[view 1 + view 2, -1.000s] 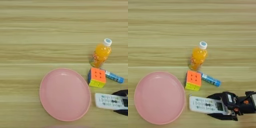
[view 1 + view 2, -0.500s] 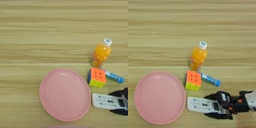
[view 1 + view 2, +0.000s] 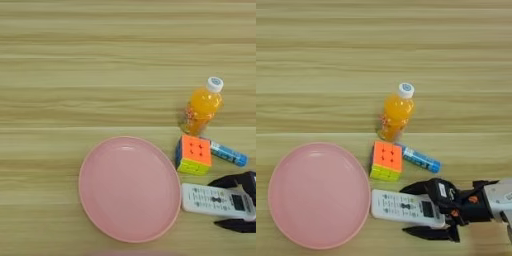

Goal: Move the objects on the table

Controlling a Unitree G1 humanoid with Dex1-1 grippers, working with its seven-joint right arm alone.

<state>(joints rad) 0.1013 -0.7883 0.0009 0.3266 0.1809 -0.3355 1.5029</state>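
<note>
- The pincer (image 3: pixel 412 209) reaches in from the right edge of the bench (image 3: pixel 384 55), its 2 black fingers (image 3: pixel 415 188) straddling the right end of the white remote control (image 3: pixel 406 208), one on the far side and one on the near side. They are opening to let go of it, though contact at the pads is hard to confirm.
- The remote lies flat near the front edge, its left end just beside the rim of the pink plate (image 3: pixel 318 195).
- The puzzle cube (image 3: pixel 387 160) sits just behind the remote, the thin blue tube (image 3: pixel 420 158) angles off to its right, and the juice bottle (image 3: pixel 395 113) stands behind both, toward the middle of the bench.
- Judgement: the step in hand looks like letting go of the remote beside the plate. Doing it well means opening the fingers clear of the remote, since it rests on the table and could be nudged, and steering clear of the cube close behind it.
- The right eye view shows the whole pincer, its wrist and a bit of silver forearm (image 3: pixel 501 196); the left eye view cuts it at the edge, showing only fingertips (image 3: pixel 227 182), but gives the plate in full.
</note>
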